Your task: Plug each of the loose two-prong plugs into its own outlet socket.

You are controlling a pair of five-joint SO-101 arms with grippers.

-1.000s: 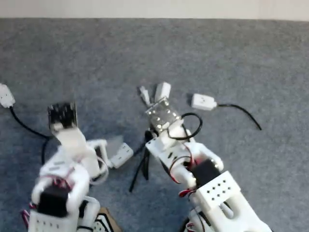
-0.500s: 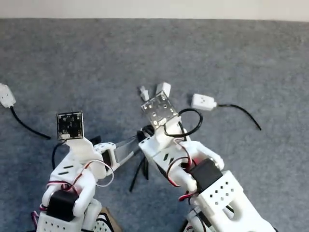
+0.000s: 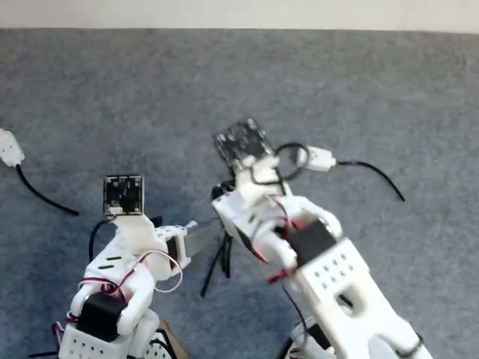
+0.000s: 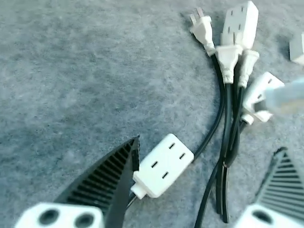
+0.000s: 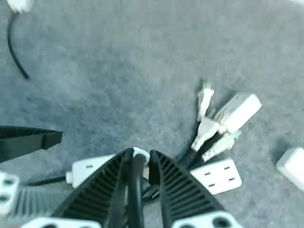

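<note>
Left pincer (image 4: pixel 209 146): we find it spread wide above the grey carpet (image 4: pixel 71 71), one ribbed black finger (image 4: pixel 111 183) appearing beside a white four-slot outlet block (image 4: pixel 164 165).
Right pincer (image 5: pixel 140 154): we see it clamped on a black cord (image 5: pixel 135 185).
Loose plug: a white two-prong plug (image 4: pixel 202 29) lies free, just beside a longer white outlet block (image 4: pixel 241 20) with two more plugs at its end.
Farther off: in the high view we count a white socket on a black lead (image 3: pixel 318 158) beside the right arm, and another (image 3: pixel 7 147) at the left edge.
</note>
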